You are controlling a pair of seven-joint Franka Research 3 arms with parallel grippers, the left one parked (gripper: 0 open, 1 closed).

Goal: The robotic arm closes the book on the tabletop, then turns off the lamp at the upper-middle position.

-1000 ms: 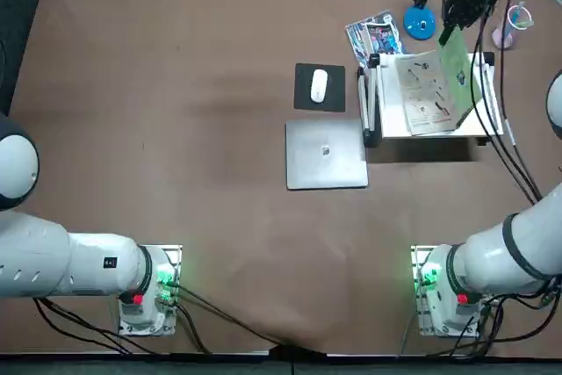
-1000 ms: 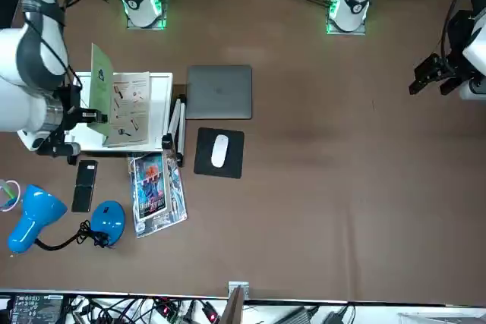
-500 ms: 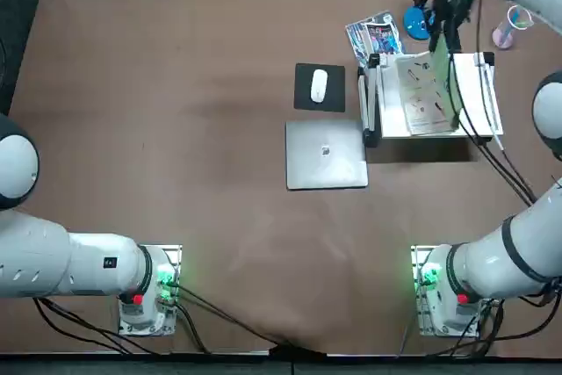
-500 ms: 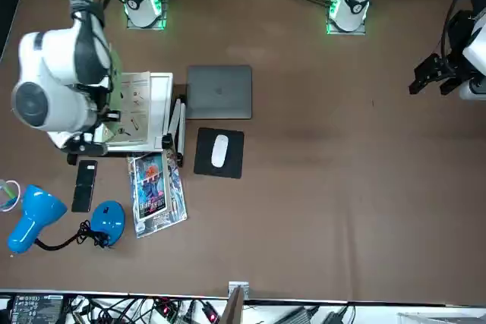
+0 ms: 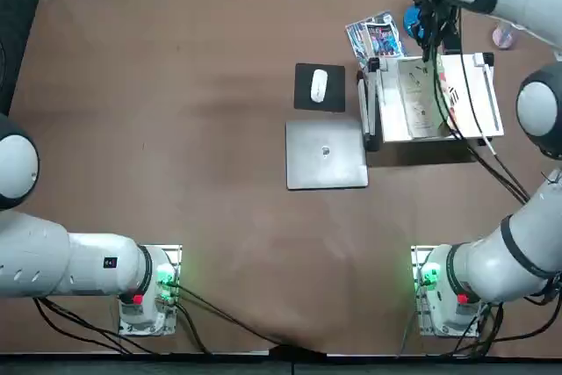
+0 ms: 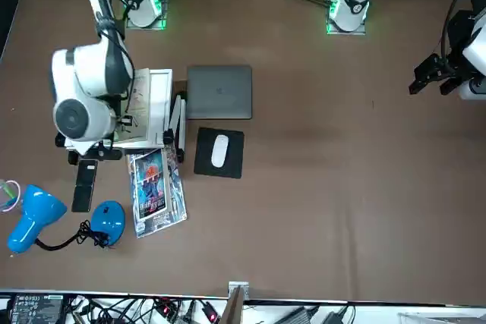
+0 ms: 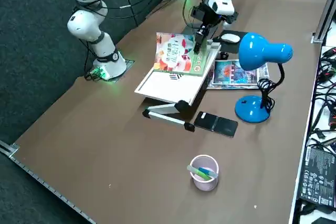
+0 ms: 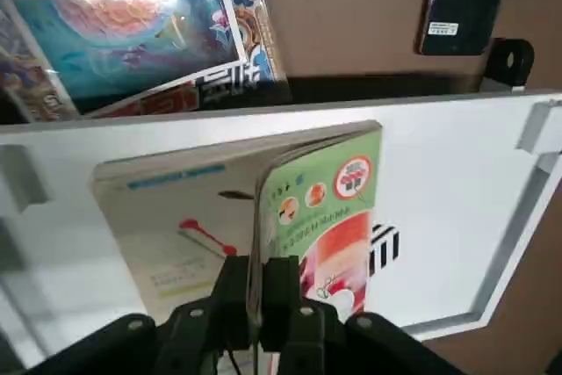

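The book [image 7: 176, 53] lies on a white stand [image 7: 167, 88], its green cover raised nearly upright over the white pages [image 5: 413, 98]. My right gripper [image 8: 257, 292] is shut on the cover's free edge, and the green cover [image 8: 329, 217] with its cartoon picture runs out from between the fingers. From the side the gripper [image 7: 199, 38] sits at the cover's far top corner. The lamp [image 7: 261, 51] stands just beyond the stand on its blue disc base [image 7: 252, 111]; the base [image 5: 419, 22] is partly hidden by my arm from overhead.
A glossy blue leaflet [image 5: 376, 37] lies beside the stand. A black phone [image 7: 216, 124] sits between stand and lamp. A pink cup [image 7: 203, 172] stands farther out. A grey laptop [image 5: 326, 154] and a white mouse [image 5: 319, 85] on a black pad lie left of the stand.
My gripper has swung the green cover up and over toward the book's other page; the cover went from leaning open to nearly upright. The arm's wrist moved left over the stand.
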